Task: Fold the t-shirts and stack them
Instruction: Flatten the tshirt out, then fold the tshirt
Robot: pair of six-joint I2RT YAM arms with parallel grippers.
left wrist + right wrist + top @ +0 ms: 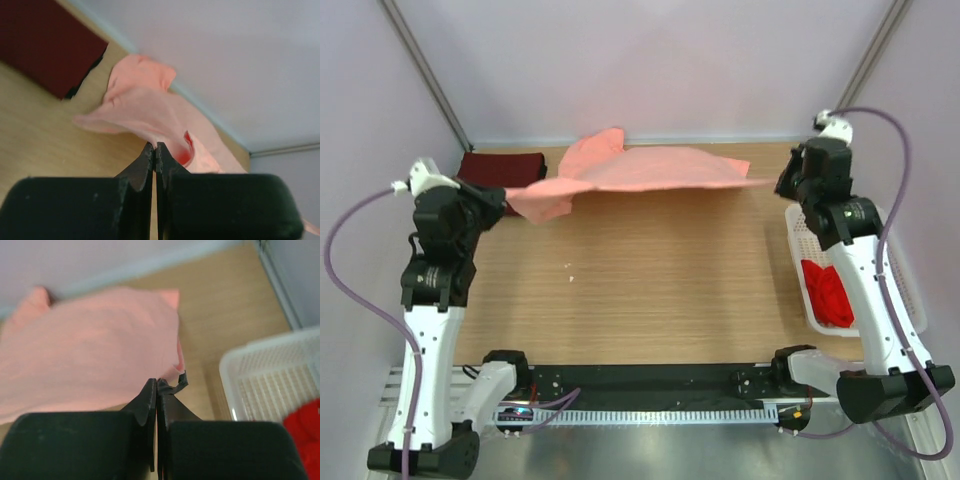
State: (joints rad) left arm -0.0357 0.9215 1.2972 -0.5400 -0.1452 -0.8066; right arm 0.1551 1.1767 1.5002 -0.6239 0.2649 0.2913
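Salmon-pink t-shirt [650,170]: hanging taut over far bench [650,290], likely for flattening.
Maroon t-shirt [500,168]: lying folded far-left, probable stack base.
Red t-shirt [828,292]: sitting in basket [807,245].
Left hand [154,147], right hand [156,382]: clamping salmon-pink t-shirt's opposite edges.

White perforated basket [802,250] sits at rt edge of wood table [650,290], pale walls [650,70] behind.

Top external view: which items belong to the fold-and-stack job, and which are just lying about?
Job:
- salmon-pink t-shirt, stretched between left end effector and right end effector, both shut on it
- dark maroon t-shirt, folded, far left corner
- bright red t-shirt, crumpled in the white basket

Lying about:
- white basket itself
- white specks on the table
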